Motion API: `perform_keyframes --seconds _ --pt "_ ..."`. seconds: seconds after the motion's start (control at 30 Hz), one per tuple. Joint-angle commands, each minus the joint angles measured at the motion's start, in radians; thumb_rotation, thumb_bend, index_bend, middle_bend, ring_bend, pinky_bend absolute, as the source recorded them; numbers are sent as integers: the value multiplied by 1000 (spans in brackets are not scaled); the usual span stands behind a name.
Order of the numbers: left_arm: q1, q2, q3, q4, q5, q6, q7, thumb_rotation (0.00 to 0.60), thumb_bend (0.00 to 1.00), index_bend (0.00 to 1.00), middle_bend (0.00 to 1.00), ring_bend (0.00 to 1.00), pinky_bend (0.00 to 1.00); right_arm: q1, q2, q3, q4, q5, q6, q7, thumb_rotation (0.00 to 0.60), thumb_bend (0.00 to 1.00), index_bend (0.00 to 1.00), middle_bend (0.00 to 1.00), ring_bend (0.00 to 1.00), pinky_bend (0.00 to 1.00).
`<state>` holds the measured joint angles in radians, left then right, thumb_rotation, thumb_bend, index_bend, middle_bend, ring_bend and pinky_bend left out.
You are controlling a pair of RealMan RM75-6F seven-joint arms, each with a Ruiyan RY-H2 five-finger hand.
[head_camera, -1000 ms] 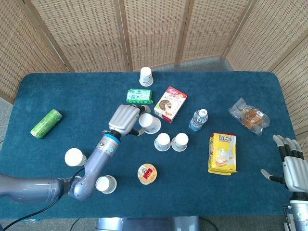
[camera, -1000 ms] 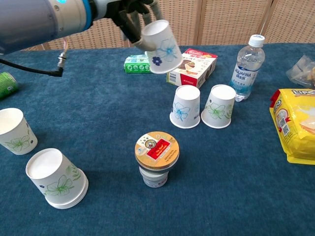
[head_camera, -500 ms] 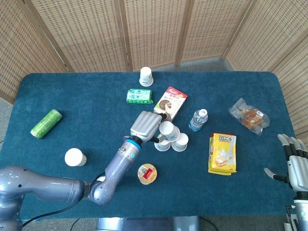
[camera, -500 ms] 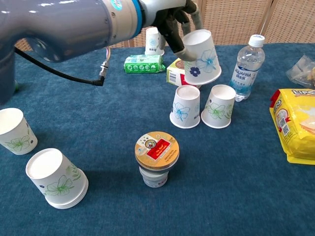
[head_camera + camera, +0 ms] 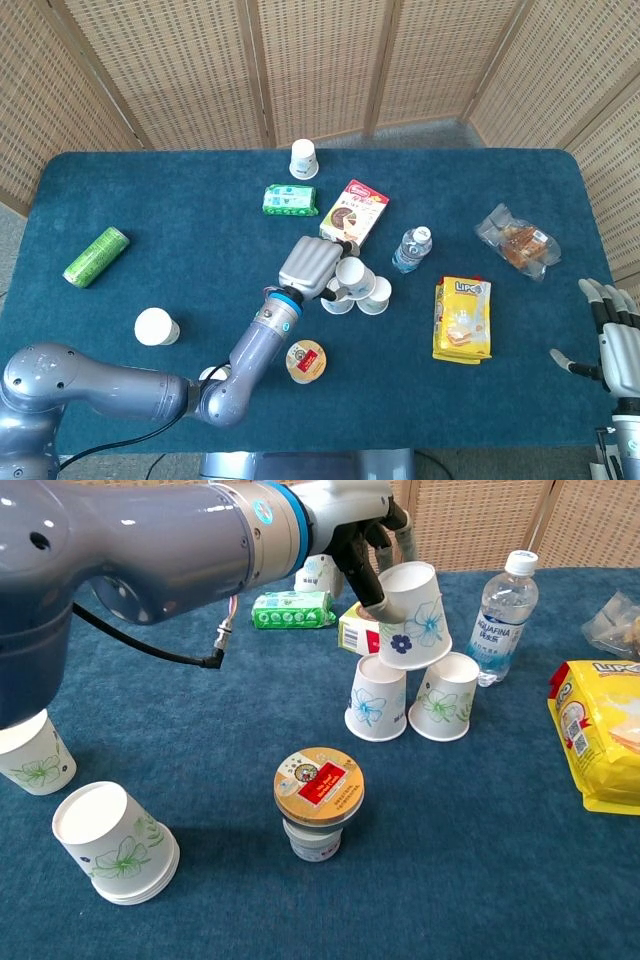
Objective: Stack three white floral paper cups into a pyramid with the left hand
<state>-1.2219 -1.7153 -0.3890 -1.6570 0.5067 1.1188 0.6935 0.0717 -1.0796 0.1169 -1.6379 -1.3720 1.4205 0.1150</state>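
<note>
Left hand [image 5: 370,525]: fingers clasped round the top cup [image 5: 412,615], an upturned white floral paper cup held slightly tilted, resting on the two base cups [image 5: 378,698] [image 5: 445,697], which stand upturned and touching near the water bottle [image 5: 499,615] on the blue table [image 5: 480,860]; right hand [image 5: 612,338]: at the table's right edge, fingers spread, holding nothing. Also present: lidded tub [image 5: 318,800] in front of the cups; yellow snack bag [image 5: 598,730] to the right.
</note>
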Motion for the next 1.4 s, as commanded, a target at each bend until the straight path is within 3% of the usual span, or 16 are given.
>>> perform_keyframes --seconds 0.03,0.57,0.67,0.8,0.9,1.07,1.2,1.3,1.4 --pt "-4 -7 1 7 1 0 -1 600 297 316 469 445 528 0 0 0 0 1 0 1 600 0 0 0 0 0" --pt "-20 -45 10 35 2 8 5 600 290 295 449 412 521 -2 7 3 2 4 -2 22 600 0 0 0 0 0" --pt "-22 -49 13 38 -3 8 11 600 285 278 373 347 503 -3 9 4 2 5 -2 25 600 0 0 0 0 0" --pt "-22 -51 15 38 -7 8 16 600 283 249 192 228 458 -3 10 4 2 5 -2 27 600 0 0 0 0 0" --pt "-21 -55 16 42 4 17 16 600 282 240 127 176 432 -3 11 4 2 5 -3 28 600 0 0 0 0 0" --pt "-12 -49 18 34 21 22 8 600 282 206 52 104 397 -4 11 4 2 5 -1 28 600 0 0 0 0 0" --pt "18 -7 34 -8 68 34 -9 600 281 90 0 1 292 -5 12 4 2 3 0 32 600 0 0 0 0 0" --pt "62 49 54 -58 123 49 -39 600 278 8 0 0 214 -5 13 2 1 0 0 33 600 0 0 0 0 0" --pt "108 116 81 -102 176 63 -62 600 278 0 0 0 174 -4 12 -1 -1 -6 0 29 600 0 0 0 0 0"
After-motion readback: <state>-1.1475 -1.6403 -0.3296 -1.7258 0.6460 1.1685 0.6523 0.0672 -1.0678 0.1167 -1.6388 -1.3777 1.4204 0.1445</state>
